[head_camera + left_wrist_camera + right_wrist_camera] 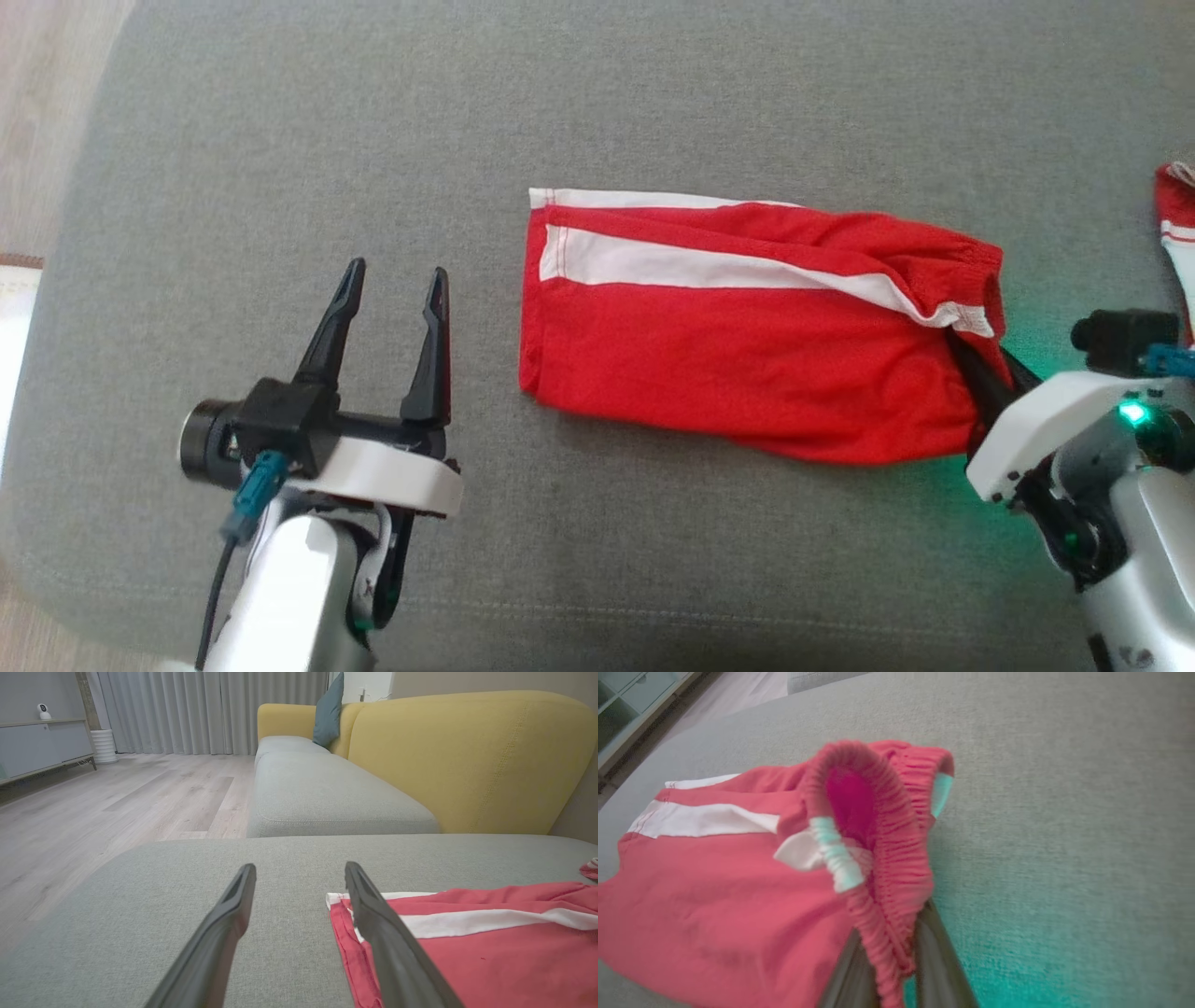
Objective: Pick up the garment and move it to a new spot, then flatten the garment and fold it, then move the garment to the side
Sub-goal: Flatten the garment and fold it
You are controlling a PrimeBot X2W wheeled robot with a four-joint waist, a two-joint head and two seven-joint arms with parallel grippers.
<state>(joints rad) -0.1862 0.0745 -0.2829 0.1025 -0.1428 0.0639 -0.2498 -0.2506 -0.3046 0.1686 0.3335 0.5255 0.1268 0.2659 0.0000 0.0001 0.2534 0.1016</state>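
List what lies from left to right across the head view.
The left tool, open → shorts → right tool, shut on the shorts' waistband → red cloth at the right edge.

A grey woven cushion (pixel 653 84) carries everything, its rounded corners at 10 and 7 o'clock in the head view, with pale wood floor (pixel 47 93) beyond them. On it lie red shorts (pixel 728 364) with a white side stripe. They are mostly flat and stretch from the centre out to 3 o'clock, hem toward 9 and elastic waistband toward 3, where it stands up off the cushion. A second red-and-white piece of cloth (pixel 1174 210) lies at 2 o'clock, cut by the picture's edge and apart from the shorts.
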